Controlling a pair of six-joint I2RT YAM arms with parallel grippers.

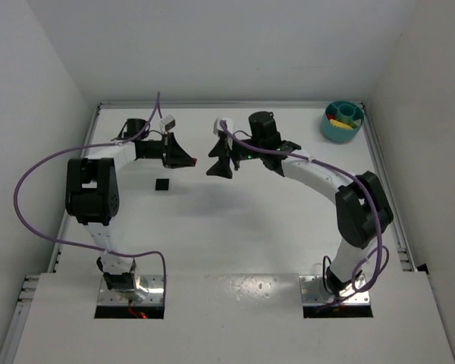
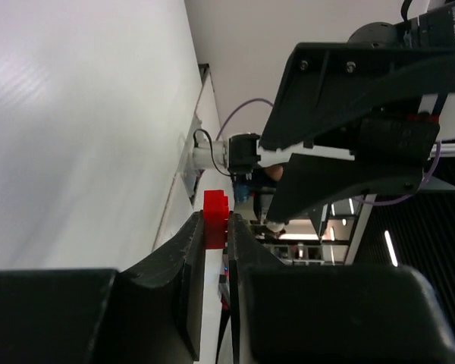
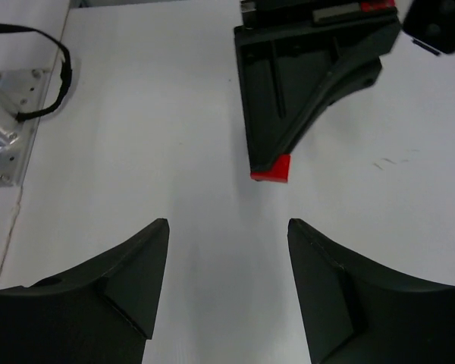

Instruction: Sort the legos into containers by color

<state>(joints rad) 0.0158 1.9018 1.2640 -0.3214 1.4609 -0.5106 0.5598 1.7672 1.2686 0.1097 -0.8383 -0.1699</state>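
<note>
We are starting at the left, where our left arm is stretching over the white table [image 1: 235,227] with the left gripper [image 1: 188,160] turned toward the middle. Its jaws are pressing together on a small red plastic brick [image 2: 214,218], which is poking out beyond the fingertips and appears to be hanging clear of the tabletop. Just on the near side of that gripper, a flat black plastic brick [image 1: 162,185] is lying alone on the table, with nothing touching it.

Moving toward the middle, we are finding the right gripper [image 3: 228,224] facing the left one, tip toward tip, near but not touching. Its jaws are standing apart with nothing between them, and the red brick is lying straight ahead of the gap. We are reading this as a handover being lined up, so that the right arm can carry the brick on.

At the far right corner the round teal plastic bowl with inner dividers [image 1: 330,130] is sitting well apart from both grippers. Yellow pieces [image 1: 338,120] are showing in one compartment; the rest of its contents are too small for us to tell.

We are judging the sort as partly done: yellow is going in, the red brick is on its way, and the black brick is waiting on the table. We are seeing no purple brick outside the bowl.
</note>
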